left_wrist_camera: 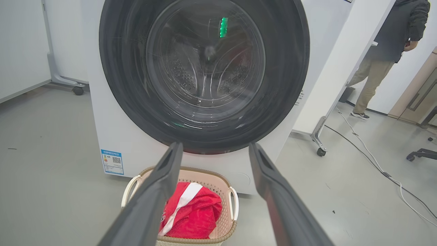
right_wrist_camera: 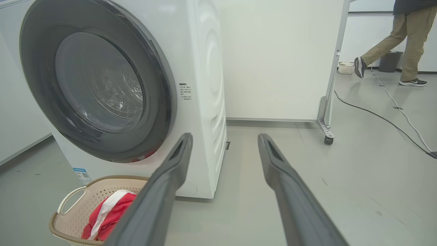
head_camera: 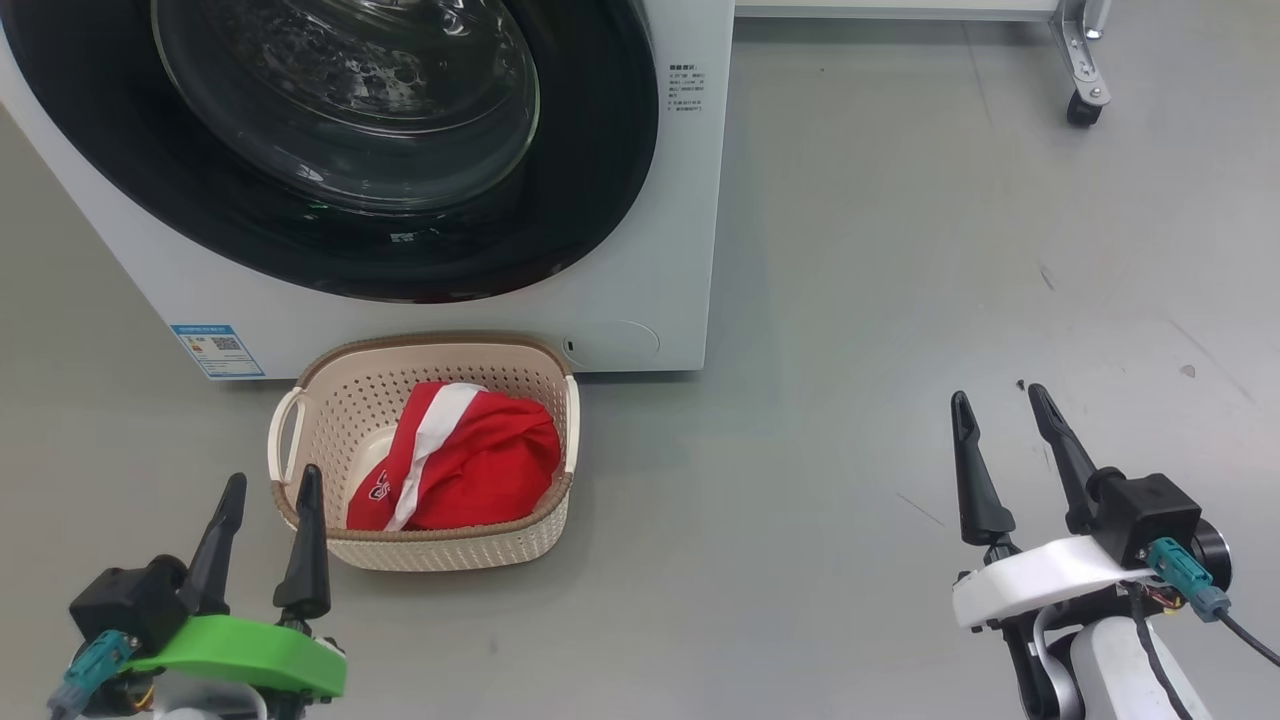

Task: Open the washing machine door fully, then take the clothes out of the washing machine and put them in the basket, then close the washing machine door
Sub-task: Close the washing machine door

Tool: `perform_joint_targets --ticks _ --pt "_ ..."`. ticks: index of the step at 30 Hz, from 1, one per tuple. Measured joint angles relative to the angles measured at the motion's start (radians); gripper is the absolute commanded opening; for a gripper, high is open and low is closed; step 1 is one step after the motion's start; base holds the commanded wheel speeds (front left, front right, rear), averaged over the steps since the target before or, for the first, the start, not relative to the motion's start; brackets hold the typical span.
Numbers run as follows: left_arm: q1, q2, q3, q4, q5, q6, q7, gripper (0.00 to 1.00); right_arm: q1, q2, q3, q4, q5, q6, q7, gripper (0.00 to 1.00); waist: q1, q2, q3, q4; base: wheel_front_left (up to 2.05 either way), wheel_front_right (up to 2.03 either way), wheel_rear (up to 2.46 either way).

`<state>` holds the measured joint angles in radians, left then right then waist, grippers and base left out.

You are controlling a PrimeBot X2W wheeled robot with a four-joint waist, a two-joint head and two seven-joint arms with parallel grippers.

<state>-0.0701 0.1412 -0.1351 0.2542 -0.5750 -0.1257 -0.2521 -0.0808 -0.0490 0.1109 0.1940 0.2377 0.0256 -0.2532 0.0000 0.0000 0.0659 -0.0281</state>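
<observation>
In the head view, the large round black-rimmed, glass-bowled washing machine door (head_camera: pixel 340 130) sits shut against the big white front-loading washing machine (head_camera: pixel 450 320). The bright red, white-striped clothes (head_camera: pixel 470 460) lie in the small cream perforated basket (head_camera: pixel 420 345) on the grey floor (head_camera: pixel 900 300) at the machine's front bottom edge, and the left gripper (head_camera: pixel 273 478) and right gripper (head_camera: pixel 998 395) are both spread and empty. In the left wrist view, the dimpled steel drum behind the glass looks bare. In the right wrist view the door lies flush, so every step seems done.
</observation>
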Motion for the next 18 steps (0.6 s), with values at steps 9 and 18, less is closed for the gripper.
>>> perform_joint_targets --ticks 9,18 --pt "0.005 0.001 -0.012 0.000 0.000 0.000 0.000 1.00 0.007 0.001 -0.001 -0.001 -0.002 0.001 0.000 1.00 0.0000 0.0000 0.005 -0.001 0.00 0.00 0.00" --pt "0.005 0.004 -0.030 -0.001 -0.012 0.000 0.000 1.00 0.007 0.001 -0.001 -0.002 -0.003 0.003 0.000 1.00 0.0000 0.0000 0.010 -0.004 0.00 0.00 0.00"
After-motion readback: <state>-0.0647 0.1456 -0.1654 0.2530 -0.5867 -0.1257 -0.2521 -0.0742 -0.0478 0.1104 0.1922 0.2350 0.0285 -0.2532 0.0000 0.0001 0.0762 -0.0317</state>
